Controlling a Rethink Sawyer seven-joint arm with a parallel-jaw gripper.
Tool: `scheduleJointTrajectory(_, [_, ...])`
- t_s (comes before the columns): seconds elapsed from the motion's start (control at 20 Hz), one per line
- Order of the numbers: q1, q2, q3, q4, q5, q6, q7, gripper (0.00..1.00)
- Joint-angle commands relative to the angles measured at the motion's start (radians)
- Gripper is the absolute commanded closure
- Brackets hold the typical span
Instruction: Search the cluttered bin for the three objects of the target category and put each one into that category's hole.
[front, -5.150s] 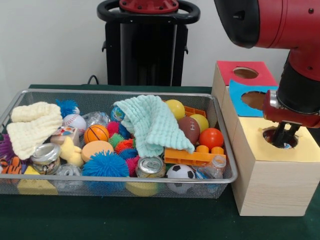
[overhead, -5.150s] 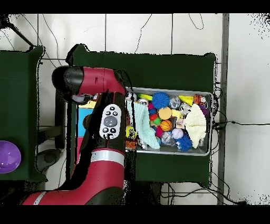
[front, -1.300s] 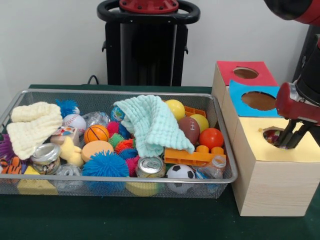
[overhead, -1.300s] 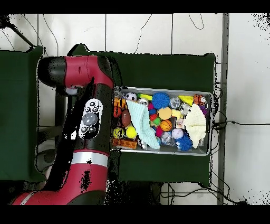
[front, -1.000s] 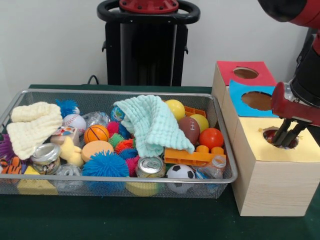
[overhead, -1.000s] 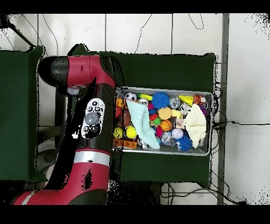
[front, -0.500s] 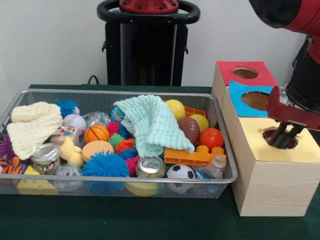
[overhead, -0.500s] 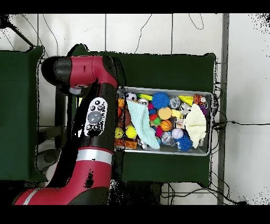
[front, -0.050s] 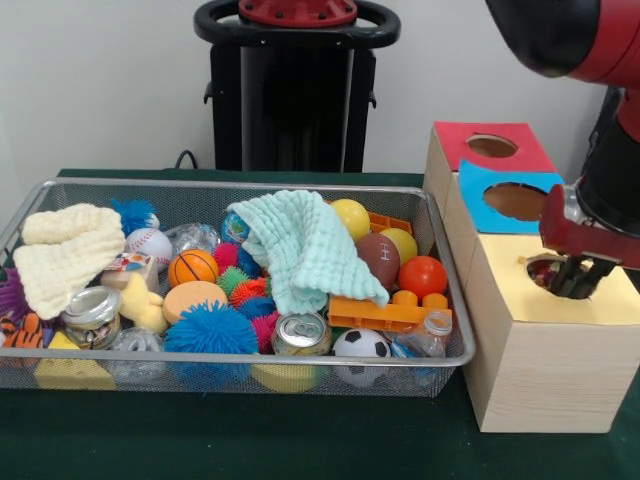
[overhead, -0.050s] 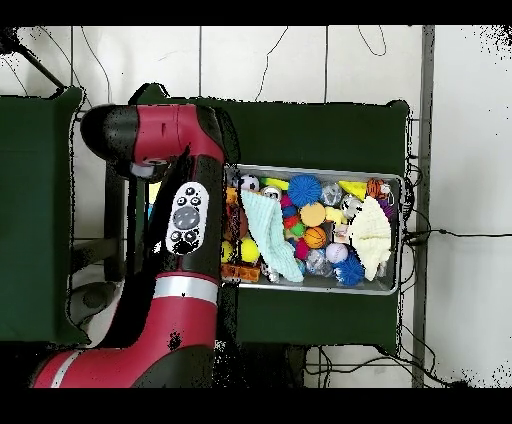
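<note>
The wire bin (front, -0.050s: 440, 300) is being left crowded with balls, cans and cloths; no label can be read. To its right, the gripper (front, -0.050s: 573, 277) is being held over the hole (front, -0.050s: 558, 272) in the yellow-topped box (front, -0.050s: 550, 350); its fingers are closed.

**Around the workspace**

A dark green cloth-covered table (front, -0.050s: 300, 440) carries everything. Behind it rises a plain white wall (front, -0.050s: 100, 80). From overhead, pale tiled floor (overhead, -0.050s: 300, 60) surrounds the table, crossed by thin black cables (overhead, -0.050s: 450, 235)
</note>
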Motion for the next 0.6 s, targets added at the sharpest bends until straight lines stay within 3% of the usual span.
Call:
scheduleJointTrajectory(0.05, [-0.052,0.064,0.162,0.067,0.033,0.042,0.053,1.0])
scheduleJointTrajectory(0.6, [-0.074,0.054,0.176,0.096,0.001,0.053,0.025,1.0])
